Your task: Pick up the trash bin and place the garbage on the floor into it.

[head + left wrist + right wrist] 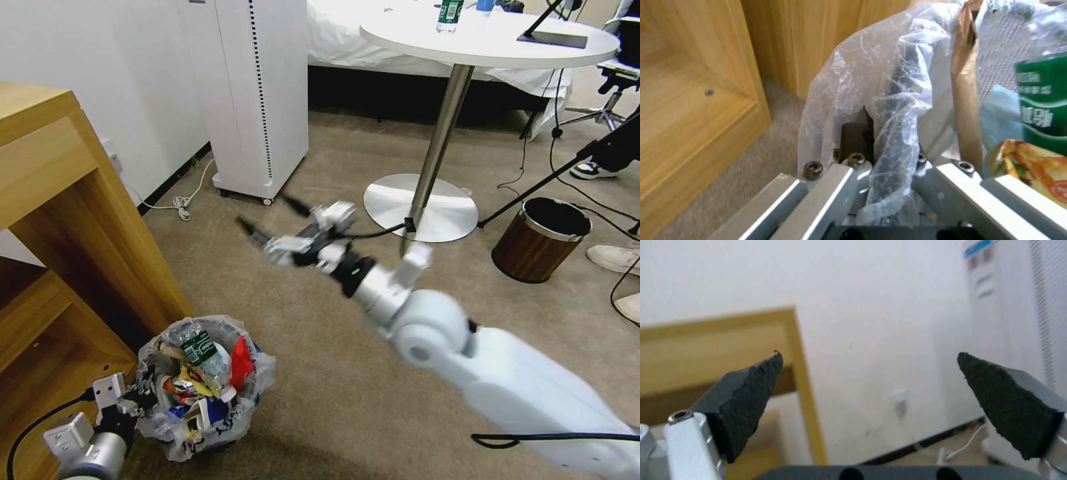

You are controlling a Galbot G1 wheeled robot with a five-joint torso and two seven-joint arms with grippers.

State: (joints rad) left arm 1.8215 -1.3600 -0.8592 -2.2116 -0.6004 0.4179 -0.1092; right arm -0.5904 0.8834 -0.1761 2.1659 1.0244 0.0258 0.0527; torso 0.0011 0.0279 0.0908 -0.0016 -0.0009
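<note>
The wooden shelf unit (60,220) stood at the far left, and everything else is placed from it. Just beside its lower corner, the left pincer (137,398) was closed on the near rim of the trash bin (200,427); in the left wrist view its fingers (856,138) clamped the black rim through the crinkly plastic bag (862,86), one finger outside and the other hidden under the liner. The bin sat close against the shelf unit on the floor (320,373), heaped with garbage (200,373) (a green-labelled bottle (200,350) on top, a red wrapper and printed packets around it). Further right of the shelf unit, the right pincer (270,215) hung in the air above bare carpet, pointing back toward the shelf unit and the white wall; its two black pads (746,403) were spread wide apart with nothing between them. Well to the right of the shelf unit stood a round white desk (493,40) on a metal pedestal, and beyond it a brown wood-look bin (539,240).
</note>
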